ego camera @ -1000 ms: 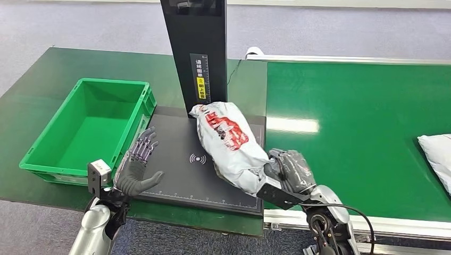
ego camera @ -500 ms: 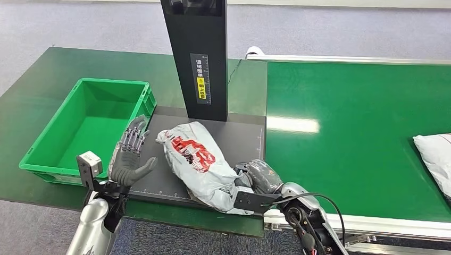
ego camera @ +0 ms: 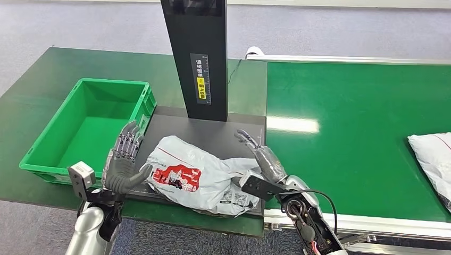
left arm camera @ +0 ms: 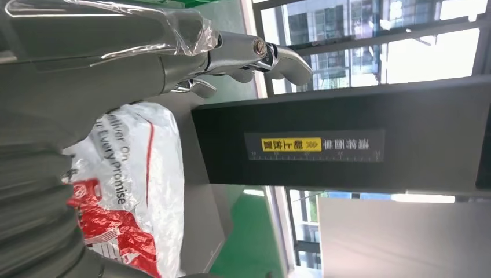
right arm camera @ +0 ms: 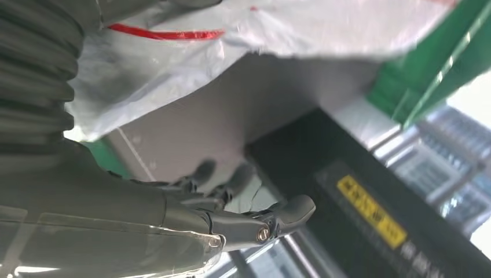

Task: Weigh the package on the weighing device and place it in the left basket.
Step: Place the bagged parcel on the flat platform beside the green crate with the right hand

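Note:
The grey package [ego camera: 194, 178] with red print lies flat across the front of the black weighing plate [ego camera: 213, 133], its near edge hanging over the plate's front. My right hand [ego camera: 260, 162] is just right of its crumpled end, fingers stretched out and holding nothing. My left hand [ego camera: 123, 162] stands upright at the package's left end, fingers spread, thumb close to the bag. The left wrist view shows the package [left arm camera: 133, 191] beside the fingers [left arm camera: 249, 55]. In the right wrist view the package [right arm camera: 231, 52] lies by the extended fingers [right arm camera: 231, 223]. The green basket [ego camera: 37, 151] sits left of the plate.
The scale's black column [ego camera: 195, 58] rises at the back of the plate, also seen as the column [left arm camera: 347, 145] from the left wrist. A green conveyor [ego camera: 361, 122] runs to the right with another grey package [ego camera: 433, 159] at its right edge.
My right hand swung the package left and down onto the front of the plate, then let go and straightened its fingers. The left hand shifted slightly left and nearer.

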You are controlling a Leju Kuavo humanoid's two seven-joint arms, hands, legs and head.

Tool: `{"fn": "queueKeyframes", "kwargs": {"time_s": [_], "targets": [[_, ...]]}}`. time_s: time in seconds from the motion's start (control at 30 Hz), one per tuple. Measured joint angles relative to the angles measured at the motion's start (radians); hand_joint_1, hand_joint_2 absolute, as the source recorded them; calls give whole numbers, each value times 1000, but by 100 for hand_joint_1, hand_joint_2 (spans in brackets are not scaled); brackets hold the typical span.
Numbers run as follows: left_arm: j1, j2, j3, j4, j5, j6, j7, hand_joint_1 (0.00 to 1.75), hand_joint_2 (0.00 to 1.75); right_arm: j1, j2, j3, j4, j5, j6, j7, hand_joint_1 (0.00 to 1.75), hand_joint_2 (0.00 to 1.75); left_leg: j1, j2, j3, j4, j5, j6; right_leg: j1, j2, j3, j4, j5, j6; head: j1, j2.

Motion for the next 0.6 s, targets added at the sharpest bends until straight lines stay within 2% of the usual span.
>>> {"fn": "queueKeyframes", "kwargs": {"time_s": [0.13,0.27,0.43,0.6], "targets": [[10,6,-13,-14,-90,4,-27,0,175,13,6,-34,-11,-43,-24,-4,0,175,0,0,0,0,0,0,0,0,0,0,0,0,0,0],[15,10,-35,-18,-153,14,-33,0,175,33,13,-68,-33,-112,-8,-28,0,175,0,0,0,0,0,0,0,0,0,0,0,0,0,0],[18,15,-69,-20,-227,43,-34,0,175,68,31,-126,-82,-299,119,-83,0,175,0,0,0,0,0,0,0,0,0,0,0,0,0,0],[19,22,-111,-19,-308,74,-27,0,175,93,41,-178,-126,-444,229,-99,0,175,0,0,0,0,0,0,0,0,0,0,0,0,0,0]]}}
